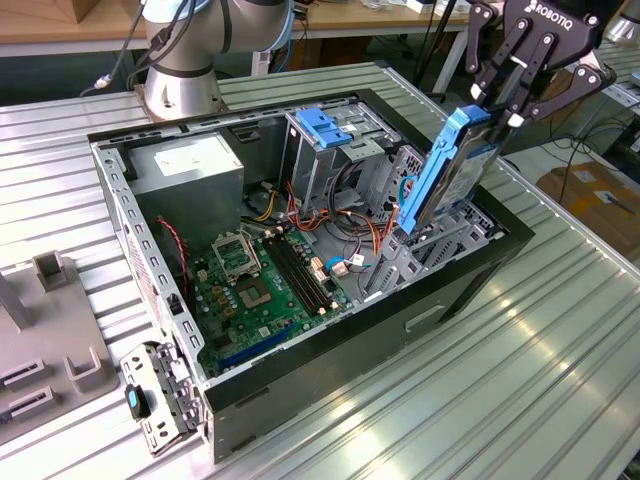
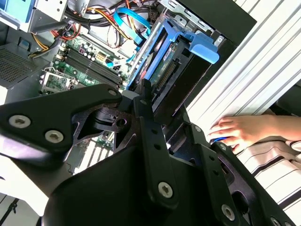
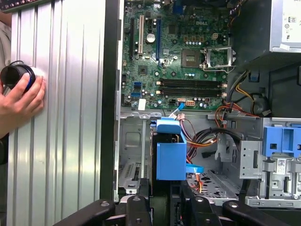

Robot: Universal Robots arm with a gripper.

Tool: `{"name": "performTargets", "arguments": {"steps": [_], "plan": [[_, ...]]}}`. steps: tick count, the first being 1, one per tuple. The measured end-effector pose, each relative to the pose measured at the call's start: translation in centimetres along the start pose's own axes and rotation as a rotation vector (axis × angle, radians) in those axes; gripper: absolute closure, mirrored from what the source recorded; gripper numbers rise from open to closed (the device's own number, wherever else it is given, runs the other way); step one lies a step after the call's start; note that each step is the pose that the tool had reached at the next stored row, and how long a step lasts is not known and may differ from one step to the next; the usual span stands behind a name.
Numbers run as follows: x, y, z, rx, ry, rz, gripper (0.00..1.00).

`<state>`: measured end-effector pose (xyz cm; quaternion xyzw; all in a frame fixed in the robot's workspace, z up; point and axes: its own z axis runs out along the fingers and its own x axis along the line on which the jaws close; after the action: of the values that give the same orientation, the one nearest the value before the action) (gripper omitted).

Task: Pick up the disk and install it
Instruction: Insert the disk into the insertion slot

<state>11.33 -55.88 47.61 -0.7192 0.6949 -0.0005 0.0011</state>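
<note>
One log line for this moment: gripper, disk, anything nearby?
gripper: shut on the disk | disk: on end, tilted, lower part inside the computer case | seated: cannot tell | nearby: a person's hand on the table

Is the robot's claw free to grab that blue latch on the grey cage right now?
Probably not: the gripper is shut on the disk, held upright, well apart from the blue latch.

Near-upright disk [image 1: 462, 170] partly inside computer case [image 1: 330, 375], beneath pincer [image 1: 497, 112]
</note>
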Motion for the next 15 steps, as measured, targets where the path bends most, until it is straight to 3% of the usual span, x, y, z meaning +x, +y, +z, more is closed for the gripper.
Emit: {"name": "performTargets", "arguments": {"steps": [7,10,15], "plan": [[0.22,0.01,0.40,0.0000,-0.0001,0.000,0.65],[0.34,0.01,0.87,0.0000,0.0000,0.000,0.65],[0.34,0.01,0.97,0.0000,-0.0001,0.000,0.65]]}}
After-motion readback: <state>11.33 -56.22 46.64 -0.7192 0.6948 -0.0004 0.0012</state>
